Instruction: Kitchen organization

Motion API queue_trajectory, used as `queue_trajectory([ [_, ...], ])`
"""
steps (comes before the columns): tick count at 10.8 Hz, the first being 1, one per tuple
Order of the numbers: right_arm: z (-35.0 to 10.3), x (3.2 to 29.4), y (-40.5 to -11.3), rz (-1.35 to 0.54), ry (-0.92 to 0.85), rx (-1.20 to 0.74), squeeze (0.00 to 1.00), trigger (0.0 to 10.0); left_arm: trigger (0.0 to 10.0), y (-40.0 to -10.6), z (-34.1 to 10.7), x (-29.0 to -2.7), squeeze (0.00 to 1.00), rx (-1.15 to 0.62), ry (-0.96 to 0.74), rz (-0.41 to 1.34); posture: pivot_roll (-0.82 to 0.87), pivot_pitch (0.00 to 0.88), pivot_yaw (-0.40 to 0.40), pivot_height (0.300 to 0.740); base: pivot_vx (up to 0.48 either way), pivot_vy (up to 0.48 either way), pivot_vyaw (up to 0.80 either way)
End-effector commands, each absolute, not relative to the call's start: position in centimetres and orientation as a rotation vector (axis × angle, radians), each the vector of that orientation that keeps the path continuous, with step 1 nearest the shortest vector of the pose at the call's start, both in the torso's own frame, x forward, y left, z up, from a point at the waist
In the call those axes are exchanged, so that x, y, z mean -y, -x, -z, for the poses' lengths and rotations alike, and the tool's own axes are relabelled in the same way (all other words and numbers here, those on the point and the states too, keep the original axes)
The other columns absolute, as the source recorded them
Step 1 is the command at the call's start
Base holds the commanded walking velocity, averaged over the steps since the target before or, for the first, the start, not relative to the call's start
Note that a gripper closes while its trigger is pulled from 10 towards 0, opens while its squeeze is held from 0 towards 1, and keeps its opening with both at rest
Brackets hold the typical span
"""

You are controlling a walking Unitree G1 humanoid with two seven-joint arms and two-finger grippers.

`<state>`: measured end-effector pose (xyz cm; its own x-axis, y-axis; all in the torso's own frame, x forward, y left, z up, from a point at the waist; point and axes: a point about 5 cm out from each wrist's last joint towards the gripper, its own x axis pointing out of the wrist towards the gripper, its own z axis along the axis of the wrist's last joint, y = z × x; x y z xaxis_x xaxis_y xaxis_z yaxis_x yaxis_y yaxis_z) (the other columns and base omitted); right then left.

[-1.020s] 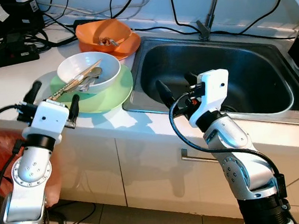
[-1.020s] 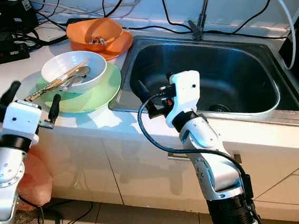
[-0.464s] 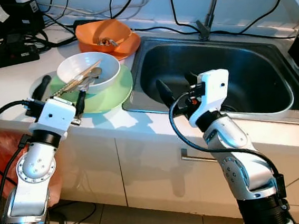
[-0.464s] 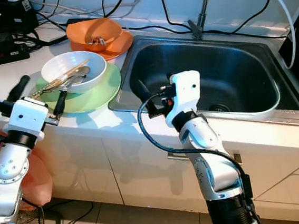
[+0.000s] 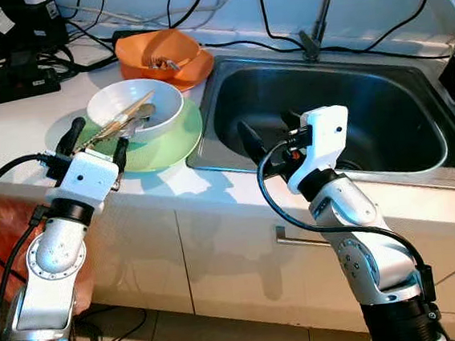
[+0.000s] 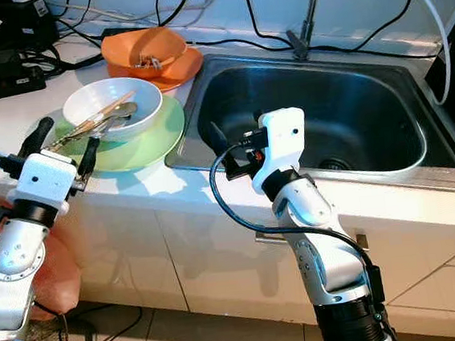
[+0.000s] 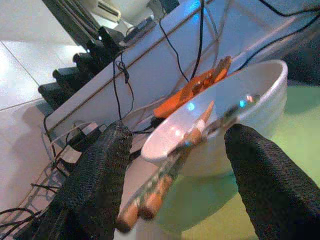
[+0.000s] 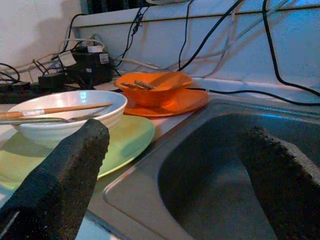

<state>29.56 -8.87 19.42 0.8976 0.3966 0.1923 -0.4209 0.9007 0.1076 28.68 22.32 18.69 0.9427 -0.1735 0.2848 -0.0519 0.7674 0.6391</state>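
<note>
A white bowl sits on a green plate on the counter, left of the sink. Wooden chopsticks and a metal spoon lie across the bowl and stick out over its near rim. My left gripper is open at the plate's near edge, with the chopstick ends between its fingers and untouched. My right gripper hangs open over the sink's left side with nothing in it.
Behind the white bowl an orange bowl stands on an orange plate. Black power strips and cables crowd the back left of the counter. The faucet rises behind the sink.
My left gripper has moved a little to the right onto the green plate's edge, so its open fingers now straddle the chopstick ends. The right arm has not moved.
</note>
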Motion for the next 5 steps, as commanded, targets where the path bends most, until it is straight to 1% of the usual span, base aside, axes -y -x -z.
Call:
queue_trajectory([
  [1,-19.3,9.19,-29.68,-0.41,-0.145,0.168,0.0,10.0,10.0,-28.53,-18.48,-22.5,0.0,0.332,-0.712,0.065,0.11,0.045,-0.046,0.74,0.0,0.0,0.0],
  [5,-19.24,9.07,-29.59,-0.412,-0.149,0.167,0.0,10.0,10.0,-28.63,-18.4,-22.88,0.0,0.325,-0.724,0.051,0.11,0.046,-0.044,0.74,0.0,0.0,0.0],
])
